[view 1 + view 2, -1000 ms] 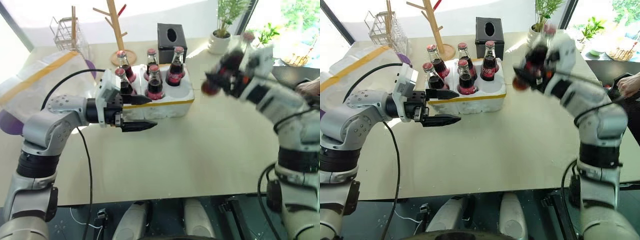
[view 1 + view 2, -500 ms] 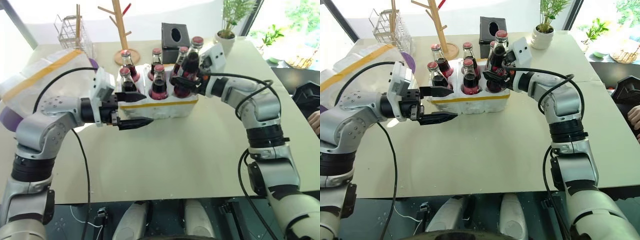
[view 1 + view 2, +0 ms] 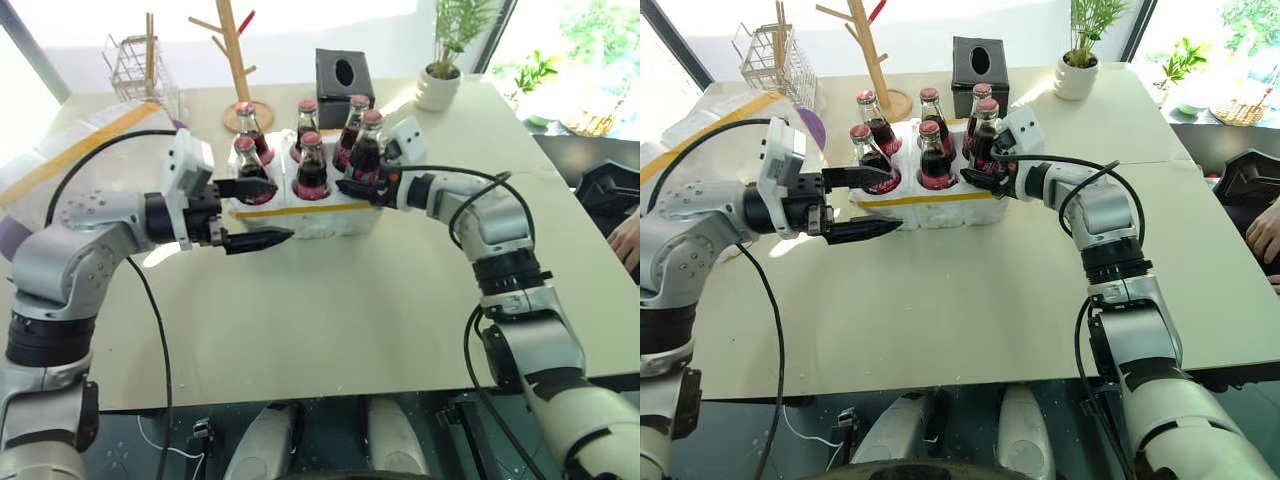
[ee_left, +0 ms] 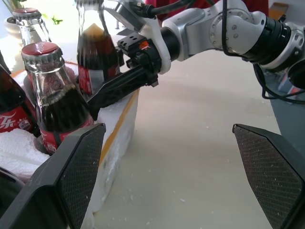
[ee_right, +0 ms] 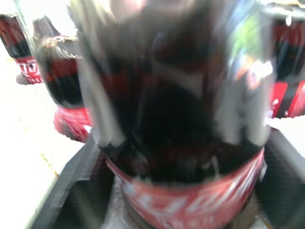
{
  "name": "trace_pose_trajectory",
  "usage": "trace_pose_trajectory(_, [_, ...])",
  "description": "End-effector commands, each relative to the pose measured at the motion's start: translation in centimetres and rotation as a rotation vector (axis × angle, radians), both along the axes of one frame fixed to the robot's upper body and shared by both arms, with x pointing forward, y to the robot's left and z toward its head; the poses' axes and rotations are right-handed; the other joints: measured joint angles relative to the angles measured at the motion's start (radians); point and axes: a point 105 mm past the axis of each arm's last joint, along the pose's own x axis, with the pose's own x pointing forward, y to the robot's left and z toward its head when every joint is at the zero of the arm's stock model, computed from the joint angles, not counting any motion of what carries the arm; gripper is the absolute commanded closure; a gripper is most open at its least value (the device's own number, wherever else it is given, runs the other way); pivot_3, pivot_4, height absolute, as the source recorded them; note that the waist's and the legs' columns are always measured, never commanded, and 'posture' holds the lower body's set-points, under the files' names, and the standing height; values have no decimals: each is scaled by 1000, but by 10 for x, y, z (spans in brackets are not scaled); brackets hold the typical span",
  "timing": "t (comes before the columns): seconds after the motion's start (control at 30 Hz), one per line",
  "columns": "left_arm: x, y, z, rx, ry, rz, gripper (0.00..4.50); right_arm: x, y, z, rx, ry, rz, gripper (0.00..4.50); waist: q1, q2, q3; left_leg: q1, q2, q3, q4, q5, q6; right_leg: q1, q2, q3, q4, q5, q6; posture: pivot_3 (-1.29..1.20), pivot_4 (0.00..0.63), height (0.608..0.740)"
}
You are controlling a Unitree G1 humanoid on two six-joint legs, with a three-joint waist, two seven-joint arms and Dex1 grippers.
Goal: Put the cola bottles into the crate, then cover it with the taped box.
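Right pincer (image 3: 362, 187): down from high at the right a second ago to the crate's near right corner; fingers either side of the sixth bottle (image 3: 366, 146), grip or gap not to be told.
Sixth bottle: no longer aloft; upright in the crate's near right hole.
Left pincer (image 3: 262, 212): much as before, fingers spread wide, level, at the crate's left end; one finger over the top by a bottle, one along the front face.
Crate (image 3: 310, 214): on the counter (image 3: 380, 300), yellow band across the front; all six bottles standing in it.
Box (image 3: 70, 150): far left on the counter, yellow tape over it, apart from the crate.
Around: wooden rack (image 3: 238, 60), wire basket (image 3: 140, 68), black tissue box (image 3: 343, 73), potted plant (image 3: 445, 60) behind the crate.
In the way: both arms flanking the crate.
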Motion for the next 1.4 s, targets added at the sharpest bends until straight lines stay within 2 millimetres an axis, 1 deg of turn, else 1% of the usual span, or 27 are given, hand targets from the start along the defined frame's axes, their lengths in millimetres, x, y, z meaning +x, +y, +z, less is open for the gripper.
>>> trace_pose_trajectory(0.03, [-5,12,15,6,-56,30,0,3,-3,3,8,-12,-28,68,-5,0,0,0,0,0,0,0,0,0,0,0,0,0,0,0,150,740])
trace_pose_trajectory(0.1, [-7,17,16,13,-57,43,0,0,-4,11,30,-25,-19,68,-9,0,0,0,1,0,0,0,0,-1,1,0,1,0,0,0,150,740])
trace_pose_trajectory(0.13, [-9,21,17,20,-57,59,0,-5,-7,19,44,-37,-9,68,-10,0,0,0,1,0,0,0,0,-1,0,0,1,0,0,0,150,740])
trace_pose_trajectory(0.23, [-20,45,20,67,-55,129,0,-29,-26,48,31,-103,35,68,-8,1,1,-3,0,-1,-1,0,0,-4,0,0,0,0,0,0,150,740])
trace_pose_trajectory(0.3, [-30,65,24,108,-50,188,0,-47,-43,65,-5,-141,61,68,-6,1,1,-4,0,-1,-2,-1,2,-4,0,0,0,0,0,0,150,740])
trace_pose_trajectory(0.37, [-38,83,28,146,-43,243,0,-63,-55,79,-28,-162,82,68,-5,2,1,-4,-1,-1,-2,-2,2,-4,0,0,-1,0,0,0,150,740])
trace_pose_trajectory(0.47, [-51,122,33,243,-19,359,0,-83,-75,100,-50,-176,90,68,-10,2,1,-4,0,0,-2,-3,3,-4,0,0,-2,0,0,0,150,740])
trace_pose_trajectory(0.5, [-56,141,36,282,-1,412,0,-90,-79,105,-55,-171,106,68,-12,2,1,-3,1,1,-3,-3,3,-4,0,0,-3,0,0,0,150,740])
trace_pose_trajectory(0.53, [-59,152,37,308,12,444,0,-95,-82,108,-58,-167,119,68,-12,2,2,-2,2,2,-3,-6,7,-3,1,0,-3,0,0,0,150,740])
trace_pose_trajectory(0.63, [-69,193,38,397,68,540,0,-114,-77,113,-61,-165,219,68,-12,2,2,-1,5,5,-4,-6,7,-3,2,0,-3,0,0,0,150,740])
trace_pose_trajectory(0.7, [-73,240,33,534,99,666,0,-124,-68,114,-45,-162,294,68,-12,2,2,0,7,6,-5,-6,7,-2,3,0,-3,0,-1,0,150,740])
trace_pose_trajectory(0.73, [-76,257,30,596,110,703,0,-127,-65,114,-39,-161,318,68,-12,2,2,0,8,6,-6,-6,7,-3,3,0,-3,0,-1,0,150,740])
trace_pose_trajectory(0.77, [-78,270,28,653,117,728,0,-130,-62,114,-38,-162,337,68,-12,2,2,0,8,7,-7,-6,7,-3,3,1,-3,0,-1,0,150,740])
trace_pose_trajectory(0.83, [-72,297,24,735,101,813,0,-132,-56,111,-33,-163,373,68,-8,2,2,2,8,9,-12,-5,6,-4,3,2,-5,0,-2,0,150,740])
trace_pose_trajectory(0.87, [-69,306,23,763,89,843,0,-132,-54,110,-30,-163,384,68,-3,2,2,2,8,9,-13,-5,6,-3,3,2,-5,0,-2,0,150,740])
trace_pose_trajectory(0.97, [-58,323,14,803,79,905,0,-129,-51,107,-31,-163,384,68,13,1,1,2,8,10,-13,-5,6,-4,2,2,-6,1,-1,0,150,740])
trace_pose_trajectory(1.0, [-53,326,7,807,99,913,0,-128,-50,106,-31,-163,381,68,17,1,1,2,8,10,-13,-5,6,-4,2,2,-5,1,-1,0,150,740])
trace_pose_trajectory(1.13, [-33,326,-14,812,162,905,0,-132,-49,108,-38,-172,387,68,21,0,1,1,7,10,-10,-5,6,-4,2,2,-3,1,-1,0,150,740])
trace_pose_trajectory(1.2, [-23,325,-19,819,172,910,0,-138,-50,110,-47,-182,400,68,19,-1,0,0,6,10,-9,-5,6,-5,3,2,-2,1,-1,0,150,740])
trace_pose_trajectory(1.33, [-5,317,-30,780,216,922,0,-166,-51,116,-80,-201,502,68,14,-3,0,-2,7,10,-4,-6,7,-5,4,2,-1,1,-1,0,150,740])
trace_pose_trajectory(1.4, [0,311,-32,762,235,903,0,-174,-51,117,-90,-200,524,68,11,-3,0,-2,8,11,-2,-7,9,-5,4,1,-1,1,-1,0,150,740])
